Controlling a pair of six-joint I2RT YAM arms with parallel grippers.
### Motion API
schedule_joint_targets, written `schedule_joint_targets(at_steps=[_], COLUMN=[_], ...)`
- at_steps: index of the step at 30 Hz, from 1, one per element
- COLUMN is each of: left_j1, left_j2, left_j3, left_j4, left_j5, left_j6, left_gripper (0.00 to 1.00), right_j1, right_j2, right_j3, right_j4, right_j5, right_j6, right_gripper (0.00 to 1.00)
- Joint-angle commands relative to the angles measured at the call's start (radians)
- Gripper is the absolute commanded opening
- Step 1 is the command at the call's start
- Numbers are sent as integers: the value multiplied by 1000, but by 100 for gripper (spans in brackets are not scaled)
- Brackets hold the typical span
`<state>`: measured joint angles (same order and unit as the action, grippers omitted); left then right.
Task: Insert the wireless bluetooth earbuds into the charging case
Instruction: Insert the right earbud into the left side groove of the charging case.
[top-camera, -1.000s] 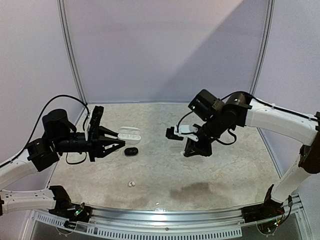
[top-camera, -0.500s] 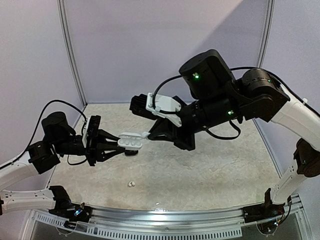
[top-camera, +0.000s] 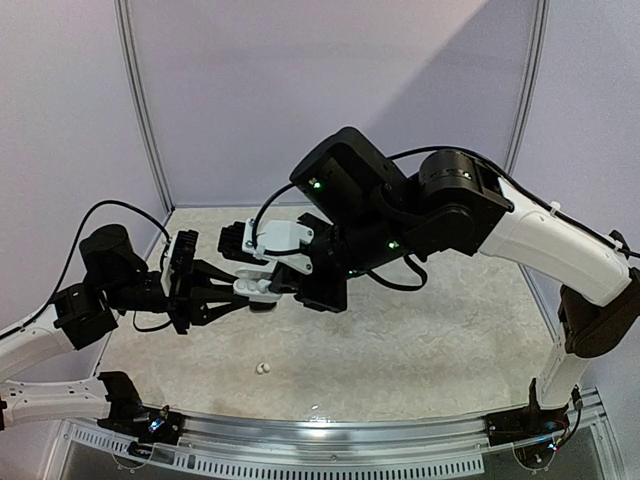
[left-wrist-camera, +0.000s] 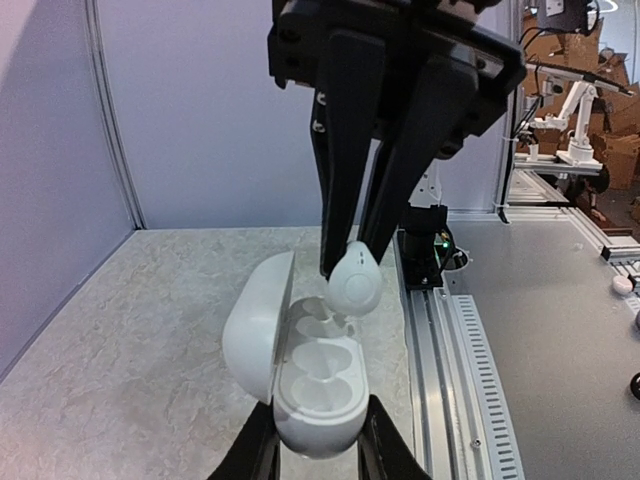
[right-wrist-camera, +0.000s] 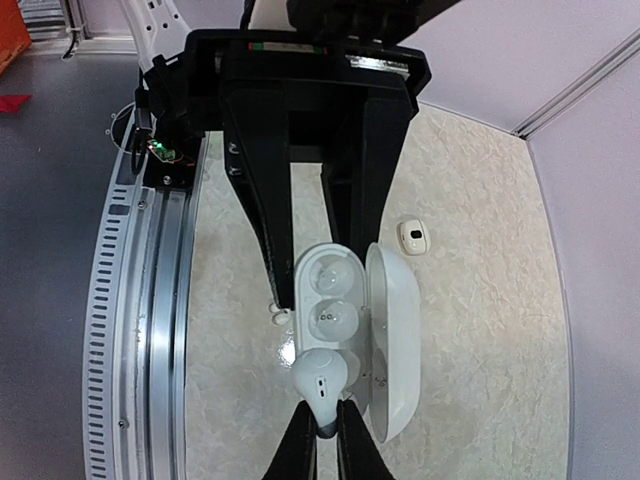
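My left gripper (left-wrist-camera: 318, 447) is shut on the base of a white charging case (left-wrist-camera: 318, 385), held above the table with its lid (left-wrist-camera: 250, 325) swung open. My right gripper (right-wrist-camera: 322, 432) is shut on a white earbud (right-wrist-camera: 322, 376) by its narrow end. It holds the bud at the case's end well (left-wrist-camera: 355, 283), on or just over the rim. The two other wells (right-wrist-camera: 332, 296) that show are empty. From above, both grippers meet at the case (top-camera: 256, 287), left (top-camera: 236, 291) and right (top-camera: 268, 280). Another white earbud (top-camera: 263, 368) lies on the table nearer the front.
A small white object with a dark spot (right-wrist-camera: 414, 236) lies on the table beyond the case. The metal rail (top-camera: 330, 430) runs along the table's front edge. The right arm's dark bulk (top-camera: 400, 215) hangs over the table's middle.
The right arm has swung from the right side across to the left and brought the white earbud up to the open case. The left gripper has kept hold of the case, shifting slightly.
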<state>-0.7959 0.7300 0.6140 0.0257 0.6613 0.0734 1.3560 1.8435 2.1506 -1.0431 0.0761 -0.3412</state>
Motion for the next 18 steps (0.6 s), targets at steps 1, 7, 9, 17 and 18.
schedule_joint_targets(at_steps=[1, 7, 9, 17, 18], left_j1=[-14, -14, -15, -22, -22], left_j2=[1, 0, 0, -1, -2], left_j3=[18, 19, 17, 21, 21], left_j4=[22, 22, 22, 10, 10], left_j5=[-6, -6, -10, -40, -41], left_j6=[-11, -7, 0, 55, 58], left_gripper=[0, 0, 0, 0, 0], right_j1=[9, 8, 9, 34, 36], right_j2=[6, 7, 7, 52, 57], right_j3=[27, 41, 53, 101, 101], right_j4=[-25, -5, 14, 18, 19], right_j5=[25, 35, 39, 43, 43], right_j6=[-7, -3, 6, 5, 5], right_gripper=[6, 6, 6, 5, 5])
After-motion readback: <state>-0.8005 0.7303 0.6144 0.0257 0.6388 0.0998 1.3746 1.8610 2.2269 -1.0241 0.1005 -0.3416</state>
